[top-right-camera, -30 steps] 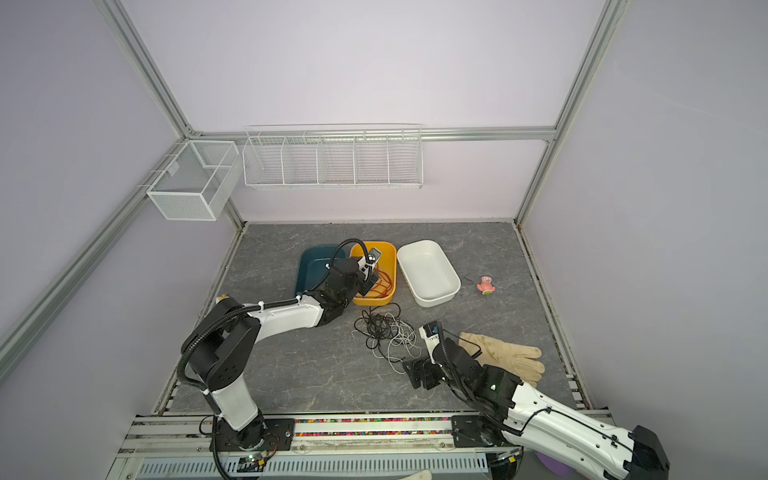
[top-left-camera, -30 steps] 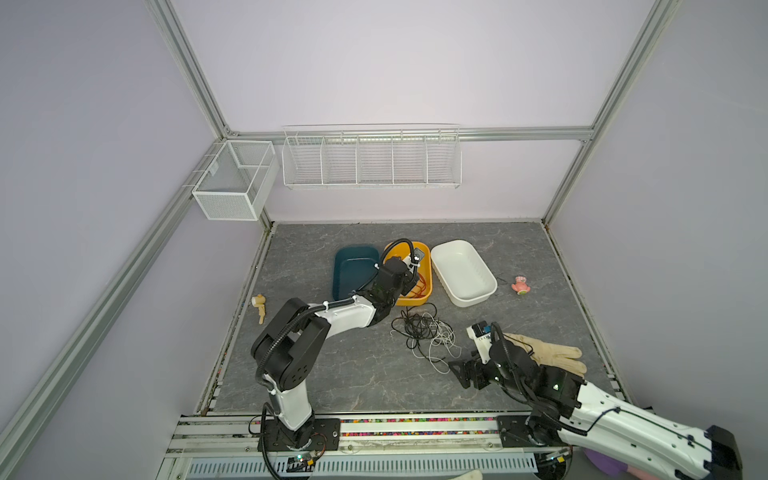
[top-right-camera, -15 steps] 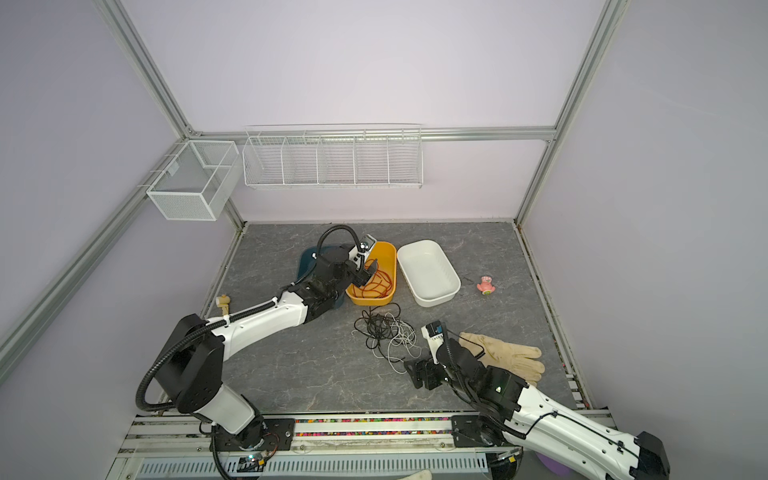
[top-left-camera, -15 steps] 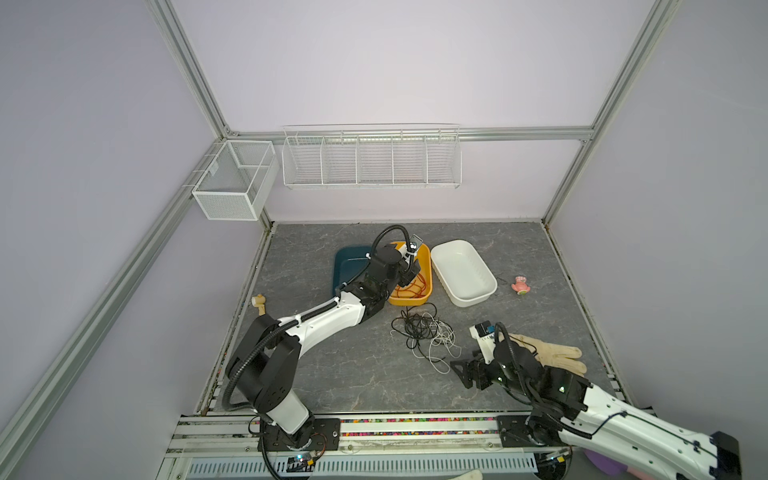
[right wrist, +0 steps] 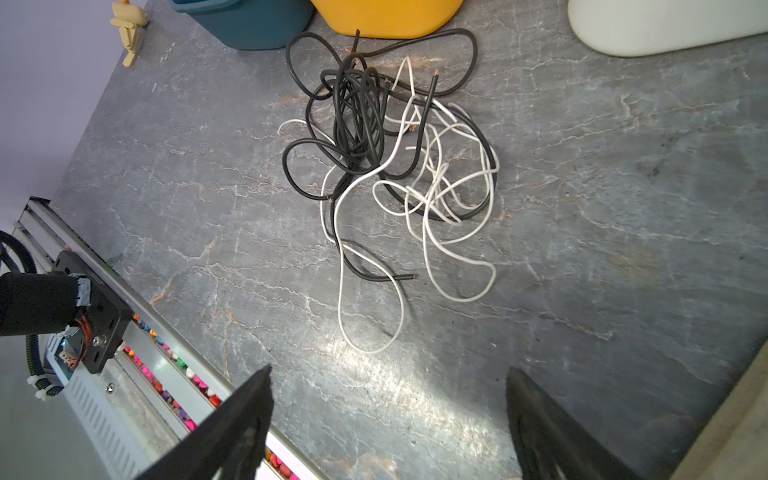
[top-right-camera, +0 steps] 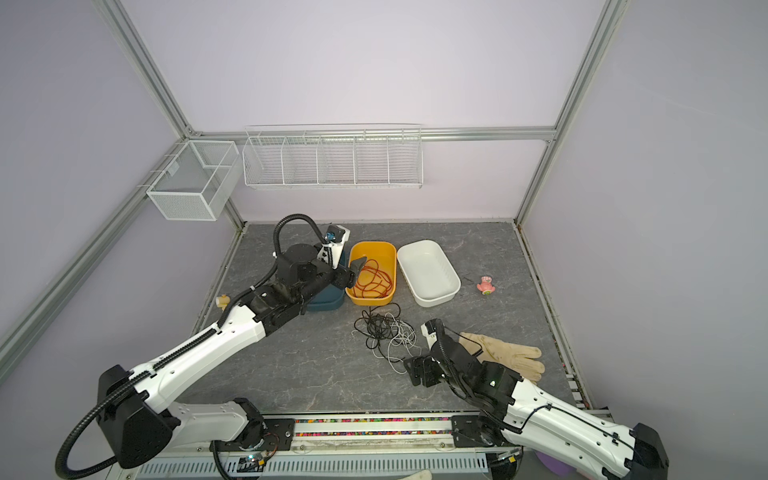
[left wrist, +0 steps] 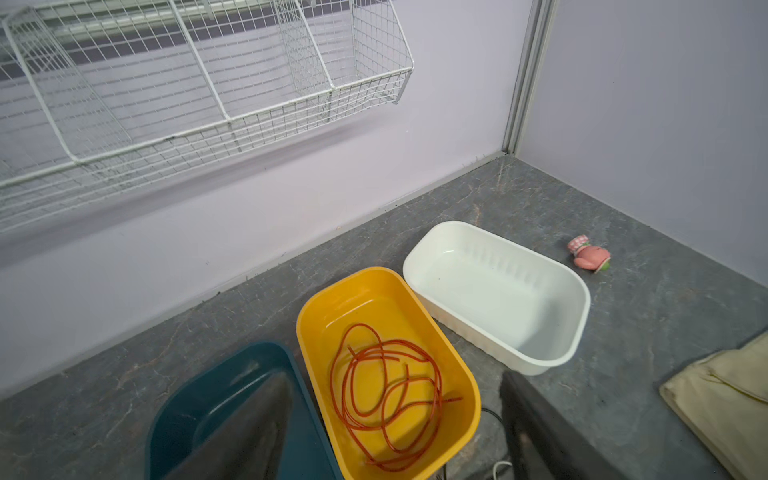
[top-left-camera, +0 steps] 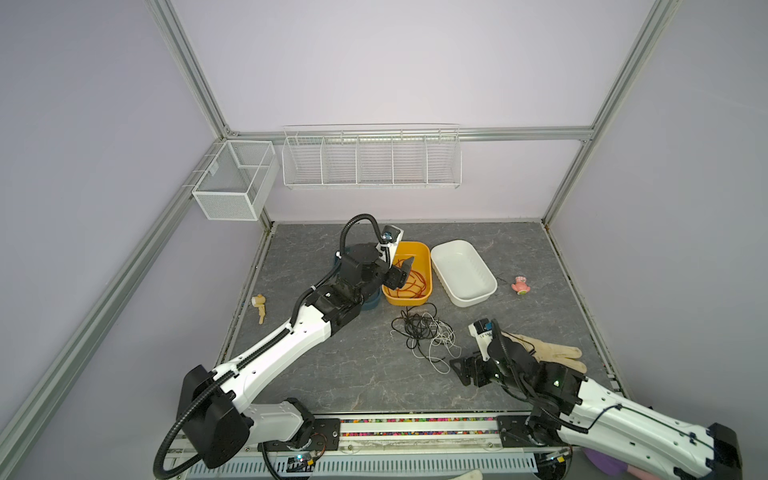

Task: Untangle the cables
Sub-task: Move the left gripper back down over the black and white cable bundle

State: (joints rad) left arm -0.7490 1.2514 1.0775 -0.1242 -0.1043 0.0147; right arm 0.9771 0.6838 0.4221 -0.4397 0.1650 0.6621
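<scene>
The black and white tangle (top-left-camera: 422,332) lies loose on the table (top-left-camera: 353,374) at mid-frame in both top views. It stretches down and right towards the right fingers (top-left-camera: 464,368), which stand wide apart and empty just beyond its last white loop. The left fingers (top-left-camera: 401,272), also apart and empty, hover higher in the frame over the yellow tub (top-left-camera: 415,253), which holds the red cable (left wrist: 390,353). The right arm looks nearer for the next pull.

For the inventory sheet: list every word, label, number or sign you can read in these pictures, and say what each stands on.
No text can be read in any view.
Tag on the mesh basket: too small to tell whether it bears writing.
Yellow tub and white tub: no markings visible.
</scene>
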